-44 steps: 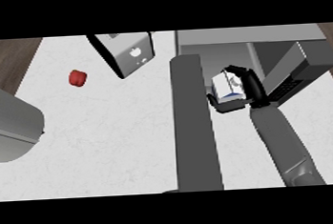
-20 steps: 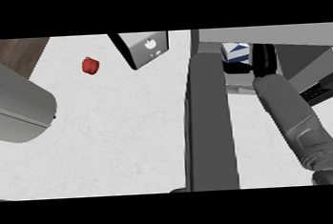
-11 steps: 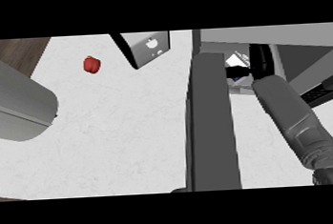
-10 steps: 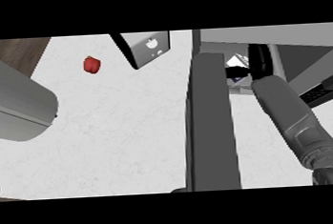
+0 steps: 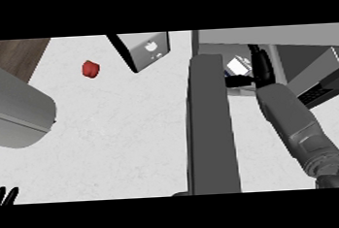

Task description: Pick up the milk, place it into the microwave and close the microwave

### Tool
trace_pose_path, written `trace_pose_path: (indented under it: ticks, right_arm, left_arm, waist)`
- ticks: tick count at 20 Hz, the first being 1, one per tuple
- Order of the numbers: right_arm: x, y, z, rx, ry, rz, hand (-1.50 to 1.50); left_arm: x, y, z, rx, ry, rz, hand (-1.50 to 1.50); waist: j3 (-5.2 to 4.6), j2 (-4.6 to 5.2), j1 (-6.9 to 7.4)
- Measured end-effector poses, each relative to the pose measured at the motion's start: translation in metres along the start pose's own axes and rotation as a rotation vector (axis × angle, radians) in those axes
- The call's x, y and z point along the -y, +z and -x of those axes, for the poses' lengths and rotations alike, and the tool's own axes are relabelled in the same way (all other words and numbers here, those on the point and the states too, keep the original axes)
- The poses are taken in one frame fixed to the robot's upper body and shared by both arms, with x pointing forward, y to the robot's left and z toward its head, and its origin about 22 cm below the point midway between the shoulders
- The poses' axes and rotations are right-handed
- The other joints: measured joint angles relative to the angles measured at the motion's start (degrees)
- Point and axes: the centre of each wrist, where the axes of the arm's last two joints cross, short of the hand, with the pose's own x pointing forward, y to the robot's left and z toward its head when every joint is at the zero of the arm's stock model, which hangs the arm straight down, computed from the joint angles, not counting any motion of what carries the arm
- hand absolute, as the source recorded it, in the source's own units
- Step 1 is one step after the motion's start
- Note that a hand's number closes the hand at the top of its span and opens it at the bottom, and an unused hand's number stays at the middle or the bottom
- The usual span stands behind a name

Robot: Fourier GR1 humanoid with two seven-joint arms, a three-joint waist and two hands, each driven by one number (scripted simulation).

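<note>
The microwave [image 5: 269, 35] stands at the top right of the counter [image 5: 123, 138], and its door [image 5: 210, 128] is swung open, running edge-on from the cavity down toward the view's lower edge.

The milk [image 5: 236, 65] sits inside the microwave cavity, just right of the door's upper end. Only a small white part of the carton shows.

The right hand [image 5: 259, 67] reaches into the cavity, right of the door, with the grey forearm trailing down to the lower right. Its black fingers [image 5: 237, 80] lie against the milk, one part beside the carton and one part below it. Whether they are curled round the carton or held off it cannot be told; the view into the cavity is too narrow.

The left hand [image 5: 3, 196] shows only as dark fingertips at the lower left edge, far left of the door, straight and slightly spread, pointing up.

A small red object [image 5: 91, 68] lies on the counter well left of the microwave. A grey box with a white face [image 5: 143, 48] stands between the red object and the door.
</note>
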Motion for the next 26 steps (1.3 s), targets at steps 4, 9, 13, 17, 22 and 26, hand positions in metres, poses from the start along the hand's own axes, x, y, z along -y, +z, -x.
trace_pose_path:
  ticks: [4,9,13,17,22,26]
  right_arm:
    - [-0.004,0.007,0.004,0.015,-0.093,-0.027,-1.5]
    - [-0.008,0.027,0.019,0.012,-0.186,-0.057,-1.5]
    - [-0.012,0.042,0.028,0.006,-0.237,-0.078,-1.5]
    - [-0.019,0.066,0.04,0.006,-0.293,-0.108,-1.5]
    - [-0.023,0.092,0.052,-0.012,-0.339,-0.126,-1.5]
    - [-0.025,0.124,0.063,-0.025,-0.382,-0.146,-1.5]
  left_arm:
    - [0.008,-0.003,0.001,-0.005,0.012,0.021,-1.5]
    - [0.026,-0.008,0.0,-0.003,0.013,0.06,-1.5]
    - [0.043,-0.014,-0.001,-0.015,0.01,0.087,-1.5]
    - [0.05,-0.023,0.003,-0.026,0.009,0.115,-1.5]
    - [0.07,-0.038,0.006,-0.033,0.023,0.165,-1.5]
    - [0.081,-0.053,0.011,-0.062,0.028,0.214,1.5]
  waist:
    - [-0.07,-0.6,-1.22]
    - [-0.12,-1.21,-2.46]
    - [-0.18,-1.68,-3.51]
    - [-0.26,-2.2,-4.87]
    - [-0.32,-2.66,-6.05]
    - [-0.36,-2.84,-6.96]
